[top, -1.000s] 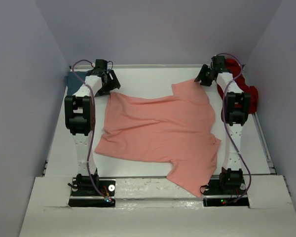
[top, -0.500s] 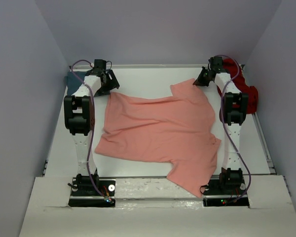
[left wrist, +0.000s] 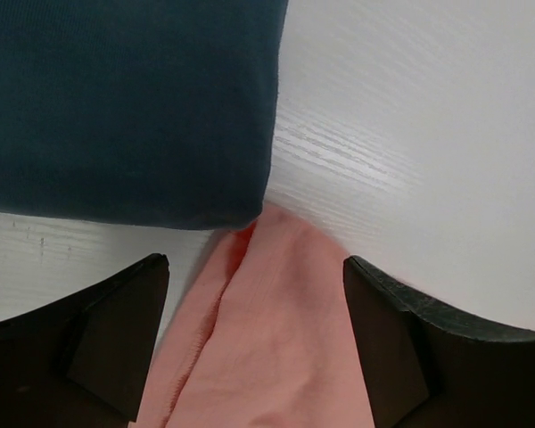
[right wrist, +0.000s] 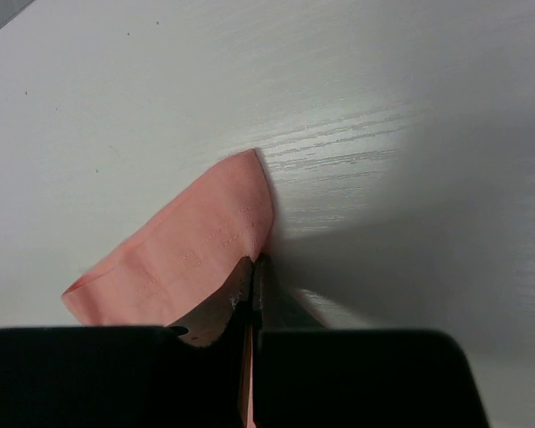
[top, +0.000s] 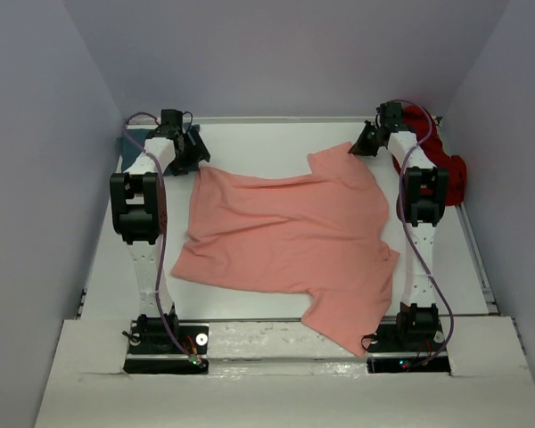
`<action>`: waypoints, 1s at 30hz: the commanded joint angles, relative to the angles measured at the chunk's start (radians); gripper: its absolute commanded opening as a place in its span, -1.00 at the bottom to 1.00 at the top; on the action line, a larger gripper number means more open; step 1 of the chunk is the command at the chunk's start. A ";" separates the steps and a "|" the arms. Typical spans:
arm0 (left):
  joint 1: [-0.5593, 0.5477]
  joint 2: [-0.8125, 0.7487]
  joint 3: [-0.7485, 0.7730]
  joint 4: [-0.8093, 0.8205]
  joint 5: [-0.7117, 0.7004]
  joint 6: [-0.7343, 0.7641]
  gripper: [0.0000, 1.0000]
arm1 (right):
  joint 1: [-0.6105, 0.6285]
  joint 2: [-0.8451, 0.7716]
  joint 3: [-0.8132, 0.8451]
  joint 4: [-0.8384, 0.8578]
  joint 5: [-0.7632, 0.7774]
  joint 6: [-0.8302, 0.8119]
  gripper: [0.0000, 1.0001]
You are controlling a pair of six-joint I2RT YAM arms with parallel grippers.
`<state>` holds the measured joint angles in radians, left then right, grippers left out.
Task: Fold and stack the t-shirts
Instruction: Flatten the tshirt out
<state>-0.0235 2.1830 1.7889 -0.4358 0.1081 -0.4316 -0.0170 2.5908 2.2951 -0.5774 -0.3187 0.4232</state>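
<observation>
Top external: salmon-pink t-shirt (top: 285, 232) lies spread on the table (top: 267, 143); right gripper (right wrist: 252, 283) pinches its far right corner, left gripper (left wrist: 256, 267) hangs spread astride the far left corner beside the teal t-shirt (left wrist: 116, 98), so we judge both corners are wanted to lift a fold

You're looking down your right gripper (right wrist: 252, 267): its 2 black fingers (right wrist: 116, 374) are pressed together, with only a thin seam between them. A sliver of the salmon-pink shirt (right wrist: 196, 250) shows in that seam. 1 corner of the cloth fans out up and left of the tips, ending in a point on the white wood-grain table (right wrist: 383, 107). A soft shadow lies on the table just right of the tips.
</observation>
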 commanded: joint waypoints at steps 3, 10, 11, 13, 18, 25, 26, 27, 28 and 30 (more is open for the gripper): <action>0.039 0.001 -0.008 -0.001 0.067 0.002 0.61 | 0.011 0.009 0.013 -0.075 0.032 -0.012 -1.00; 0.037 0.018 -0.009 0.006 0.099 -0.009 0.49 | 0.011 0.008 0.009 -0.073 0.035 -0.014 -1.00; 0.036 0.018 -0.010 0.006 0.102 -0.009 0.49 | 0.011 0.009 0.007 -0.073 0.035 -0.014 -1.00; 0.033 0.021 -0.010 0.008 0.107 -0.009 0.49 | 0.011 0.009 0.010 -0.073 0.036 -0.012 -1.00; 0.027 0.040 0.003 0.012 0.136 -0.012 0.29 | 0.011 0.015 0.020 -0.073 0.036 -0.012 -1.00; -0.015 0.063 0.035 -0.012 0.053 -0.006 0.33 | 0.011 0.014 0.015 -0.075 0.033 -0.017 -1.00; -0.015 0.066 0.043 -0.018 0.013 -0.004 0.34 | 0.011 0.012 0.014 -0.073 0.035 -0.018 -1.00; -0.015 0.069 0.049 -0.021 -0.005 -0.004 0.34 | 0.011 0.012 0.013 -0.073 0.033 -0.020 -1.00; -0.013 0.069 0.059 -0.021 -0.021 -0.002 0.35 | 0.011 0.011 0.015 -0.073 0.032 -0.020 -1.00; -0.010 0.072 0.079 -0.020 -0.057 0.002 0.35 | 0.011 0.009 0.017 -0.073 0.030 -0.020 -1.00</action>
<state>-0.0437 2.2490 1.8008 -0.4309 0.1253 -0.4458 -0.0170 2.5908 2.2955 -0.5793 -0.3134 0.4225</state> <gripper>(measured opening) 0.670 0.012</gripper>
